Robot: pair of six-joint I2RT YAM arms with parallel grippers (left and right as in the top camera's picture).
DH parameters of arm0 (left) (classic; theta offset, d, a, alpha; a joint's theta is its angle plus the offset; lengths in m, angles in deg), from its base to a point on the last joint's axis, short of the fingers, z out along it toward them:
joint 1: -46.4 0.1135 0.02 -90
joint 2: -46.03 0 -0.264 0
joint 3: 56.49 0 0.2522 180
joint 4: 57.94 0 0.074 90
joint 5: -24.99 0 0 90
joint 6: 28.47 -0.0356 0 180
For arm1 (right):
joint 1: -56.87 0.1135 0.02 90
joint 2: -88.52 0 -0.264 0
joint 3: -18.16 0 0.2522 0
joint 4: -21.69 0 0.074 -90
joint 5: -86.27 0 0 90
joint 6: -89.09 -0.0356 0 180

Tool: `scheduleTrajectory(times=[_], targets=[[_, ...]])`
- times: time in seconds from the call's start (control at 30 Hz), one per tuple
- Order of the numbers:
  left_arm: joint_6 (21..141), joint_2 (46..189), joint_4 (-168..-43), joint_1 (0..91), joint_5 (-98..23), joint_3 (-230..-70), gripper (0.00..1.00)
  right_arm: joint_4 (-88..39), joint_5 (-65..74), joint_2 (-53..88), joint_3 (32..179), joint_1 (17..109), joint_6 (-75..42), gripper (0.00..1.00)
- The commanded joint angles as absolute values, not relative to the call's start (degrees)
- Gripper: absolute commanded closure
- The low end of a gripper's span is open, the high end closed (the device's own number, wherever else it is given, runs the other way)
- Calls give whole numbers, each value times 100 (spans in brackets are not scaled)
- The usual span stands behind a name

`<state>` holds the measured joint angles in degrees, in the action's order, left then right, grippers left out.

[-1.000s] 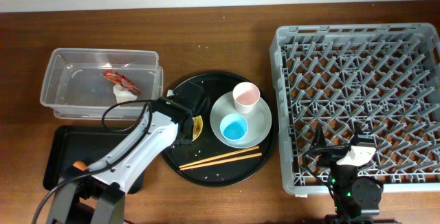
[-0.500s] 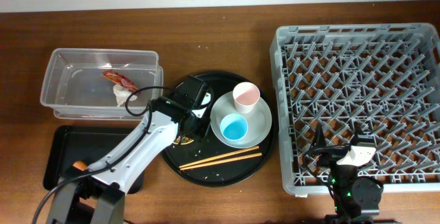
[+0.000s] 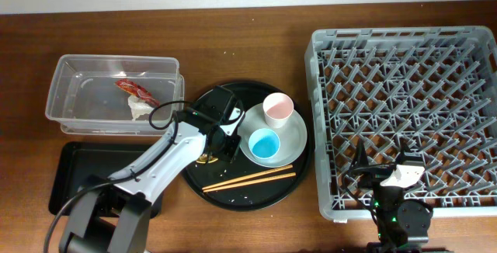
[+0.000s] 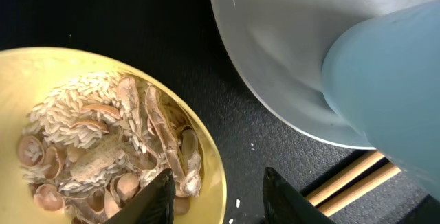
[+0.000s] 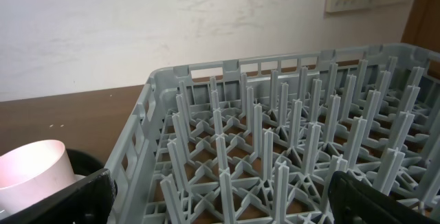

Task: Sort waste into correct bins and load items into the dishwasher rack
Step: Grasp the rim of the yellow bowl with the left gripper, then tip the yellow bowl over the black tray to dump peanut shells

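The grey dishwasher rack [image 3: 404, 90] fills the right side of the tabletop [image 3: 233, 28], with nothing loaded on its pegs. The right fingers [image 5: 62, 196] hang spread wide over its near edge, holding nothing. Left of the rack is a round black tray [image 3: 241, 197]. It carries a pale plate [image 3: 293, 138] with a pink cup [image 3: 277, 110] and a blue cup [image 3: 264, 143] standing on it. Two chopsticks [image 3: 248, 178] lie side by side near the tray's front.

At the far left, a clear tub [image 3: 116, 59] holds a red wrapper [image 3: 136, 91] and a white tissue [image 3: 140, 107]. A shallow black tray [image 3: 78, 168] lies just in front of the tub.

On the round tray just left of the plate, a yellow bowl [image 4: 27, 73] holds rice and beige food scraps [image 4: 103, 148]. The left fingers [image 4: 159, 196] are spread, one over the inside of the bowl's rim and one outside it, pinching nothing.
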<state>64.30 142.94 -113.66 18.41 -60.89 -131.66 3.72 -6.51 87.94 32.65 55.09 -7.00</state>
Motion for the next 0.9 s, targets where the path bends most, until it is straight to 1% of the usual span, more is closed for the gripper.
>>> scheduleTrajectory(times=[0.0, 0.03, 0.13, 0.2, 0.23, 0.27, 0.4, 0.6, 0.7, 0.8, 0.87], targets=[[6364, 14512, -11350, 1833, -6006, -13211, 60, 359, -702, 8831, 3224, 5528, -739, 2], [6364, 14597, -11350, 1833, -6008, -13211, 66, 357, -699, 8831, 3224, 5528, -739, 2], [6364, 14637, -11346, 1835, -6028, -13211, 74, 359, -702, 8831, 3224, 5528, -739, 2], [6364, 14637, -11315, 1835, -6030, -13214, 89, 359, -702, 8831, 3224, 5528, -739, 2], [6364, 14637, -11261, 1835, -6030, -13216, 98, 357, -702, 8831, 3224, 5528, -739, 2], [6364, 14637, -11267, 1835, -6026, -13260, 99, 357, -702, 8831, 3224, 5528, -739, 2], [6670, 14617, -11431, 1837, -6026, -13463, 99, 357, -702, 8831, 3224, 5528, -739, 2], [6797, 14436, -12279, 1955, -5980, -14016, 100, 357, -702, 8831, 3224, 5528, -739, 2], [6909, 14014, -12579, 2051, -5967, -14123, 100, 357, -699, 8831, 3224, 5528, -739, 2], [7083, 13408, -12729, 2342, -5958, -14123, 100, 357, -702, 8831, 3224, 5528, -739, 2], [7105, 13021, -12852, 2716, -5772, -14123, 100, 359, -702, 8831, 3224, 5528, -739, 2]])
